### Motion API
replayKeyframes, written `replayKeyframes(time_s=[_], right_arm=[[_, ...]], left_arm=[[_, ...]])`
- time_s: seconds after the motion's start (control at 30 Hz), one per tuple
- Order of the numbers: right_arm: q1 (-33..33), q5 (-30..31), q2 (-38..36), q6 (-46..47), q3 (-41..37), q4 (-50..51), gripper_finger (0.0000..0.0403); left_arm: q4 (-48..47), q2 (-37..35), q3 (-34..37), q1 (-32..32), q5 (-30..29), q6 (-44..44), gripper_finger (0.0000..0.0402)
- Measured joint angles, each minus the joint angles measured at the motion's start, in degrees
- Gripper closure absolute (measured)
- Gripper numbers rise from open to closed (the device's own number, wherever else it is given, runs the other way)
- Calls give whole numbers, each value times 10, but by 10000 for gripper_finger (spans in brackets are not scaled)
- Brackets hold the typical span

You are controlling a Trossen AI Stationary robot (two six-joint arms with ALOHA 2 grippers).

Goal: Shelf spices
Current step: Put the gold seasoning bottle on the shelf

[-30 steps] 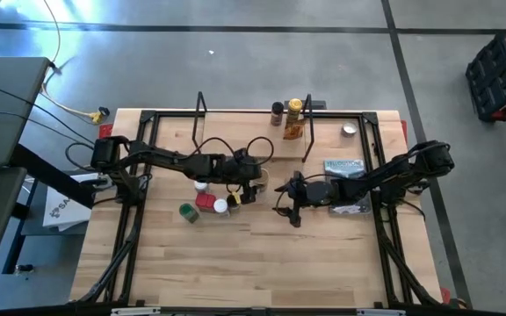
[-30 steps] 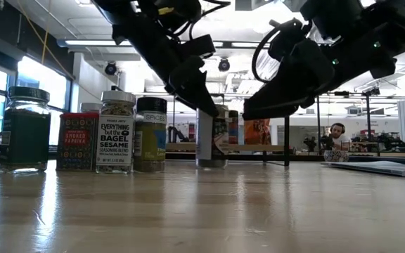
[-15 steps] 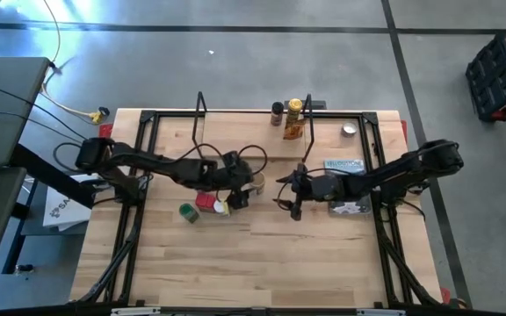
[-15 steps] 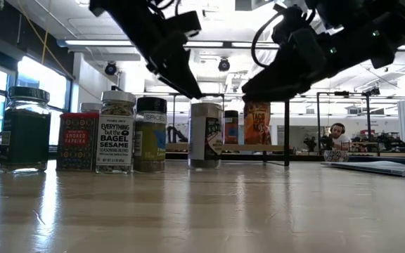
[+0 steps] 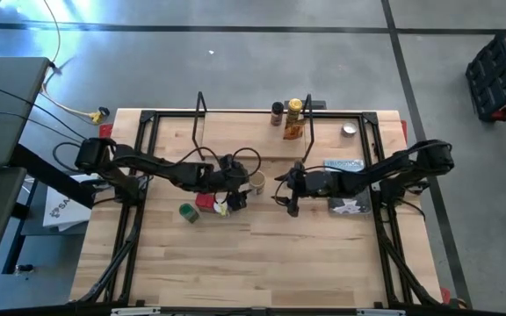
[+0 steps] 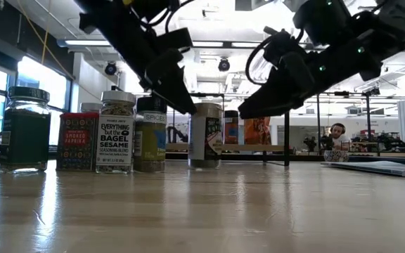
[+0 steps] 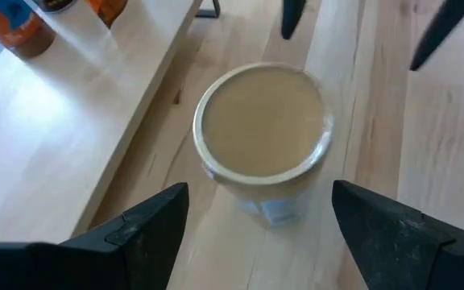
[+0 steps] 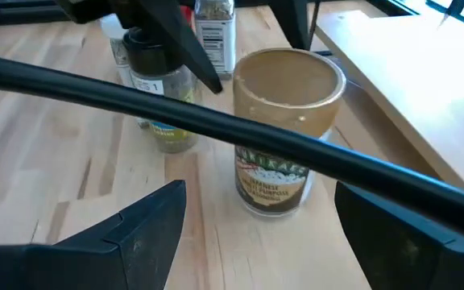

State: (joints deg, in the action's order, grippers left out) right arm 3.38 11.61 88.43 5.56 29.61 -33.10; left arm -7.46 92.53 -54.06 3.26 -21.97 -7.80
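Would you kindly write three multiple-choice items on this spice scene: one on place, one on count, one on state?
1. Where does the tan-lidded jar stand?
A. on the tabletop between the two end effectors
B. on the shelf
C. on the grey-blue booklet

2. How many spice items are on the shelf?
A. none
B. three
C. six

3. How is the left end effector?
A. shut on the jar
B. open, holding nothing
C. shut and empty

Answers: 1 A, the high view shows it on the table between the left and the right end effector. 2 B, three stand near the right upright. 3 B, its fingers stand apart, clear of the jar.
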Motion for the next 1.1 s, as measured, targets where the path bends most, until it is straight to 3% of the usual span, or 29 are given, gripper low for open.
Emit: replayKeyframes(time_s=[0.3, 0.53, 0.77, 1.1], right_arm=[[-25, -46, 73, -20, 2, -118, 91], [-48, -88, 124, -36, 53, -112, 91], [-45, -89, 115, -29, 71, -54, 91], [18, -121, 113, -17, 71, -37, 91]], left_arm=[[19, 0, 16, -33, 35, 31, 101], [20, 2, 16, -53, 46, 65, 101], [21, 2, 17, -67, 45, 85, 101], [26, 3, 17, -71, 15, 96, 101]])
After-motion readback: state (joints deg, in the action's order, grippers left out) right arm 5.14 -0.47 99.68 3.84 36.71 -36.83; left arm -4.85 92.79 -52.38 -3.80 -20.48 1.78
